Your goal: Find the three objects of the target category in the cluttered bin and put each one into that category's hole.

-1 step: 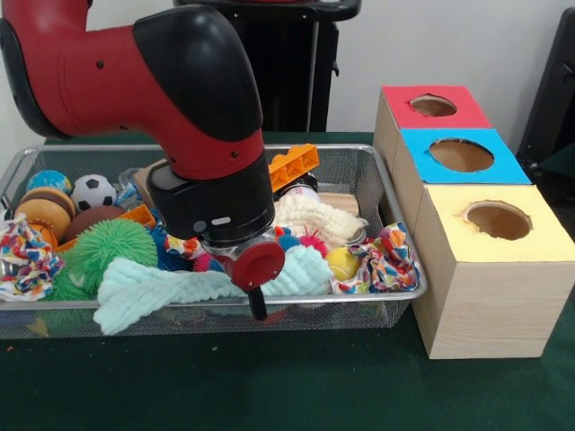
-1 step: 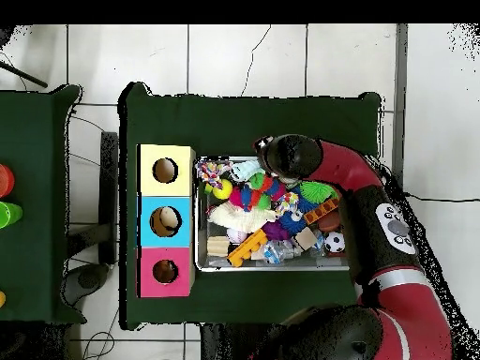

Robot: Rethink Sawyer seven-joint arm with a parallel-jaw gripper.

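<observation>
Reaching low over the near rim of the wire bin [image 1: 395, 220], with the gripper [image 1: 256, 305] hanging against the mint cloth [image 1: 162, 287], probably to dig through the pile; cannot tell from either view whether open or closed, nor whether anything is held. Set just beside the bin, three wooden boxes [image 1: 476, 314] with one hole each, red [image 1: 433, 106], blue [image 1: 461, 154] and yellow [image 1: 498, 219], lined up so that a found thing travels only a short way. Target category unclear, so no saying which three things matter. Counted in the bin: one football [image 1: 93, 191], one green spiky ball [image 1: 112, 247], one small yellow ball [image 1: 342, 263], two orange blocks [image 1: 293, 164], two bright patterned rags [image 1: 25, 260].
</observation>
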